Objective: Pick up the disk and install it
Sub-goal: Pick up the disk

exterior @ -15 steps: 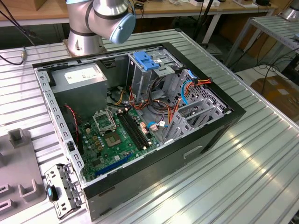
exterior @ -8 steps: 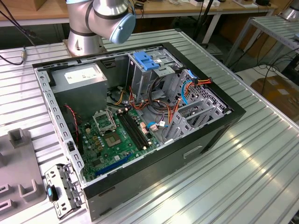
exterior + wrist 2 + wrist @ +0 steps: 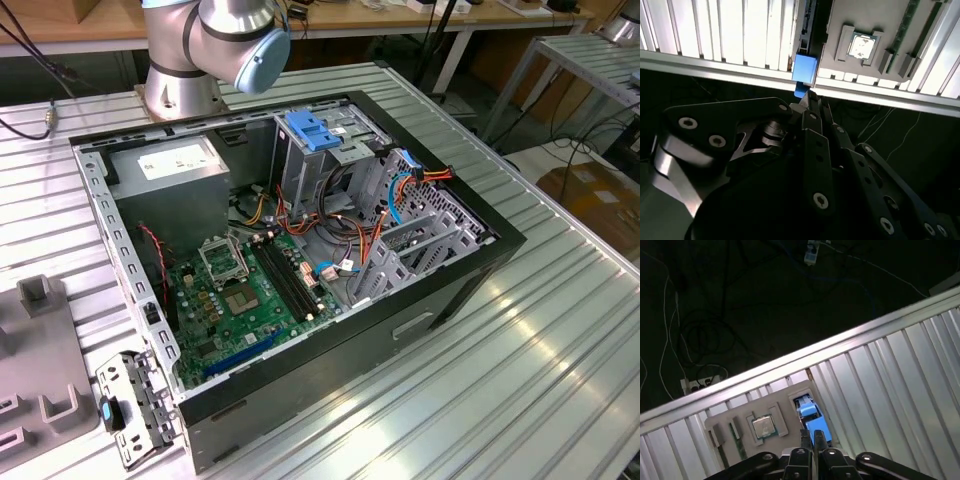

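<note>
The disk (image 3: pixel 135 410), or what seems to be it, is standing upright in the grey tray near the edge of the ribbed table (image 3: pixel 500 380), outside the exterior view. Both wrist views are catching its blue end (image 3: pixel 815 426) (image 3: pixel 804 69) beside the tray's chip (image 3: pixel 761 426) (image 3: pixel 861 46), while the gripper (image 3: pixel 811 436) (image 3: pixel 809 99) is hanging apart from it, its 2 jaws drawn together on nothing.

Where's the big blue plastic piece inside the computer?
The blue latch sits atop the grey drive cage, to the exterior view's right of the power supply.
</note>
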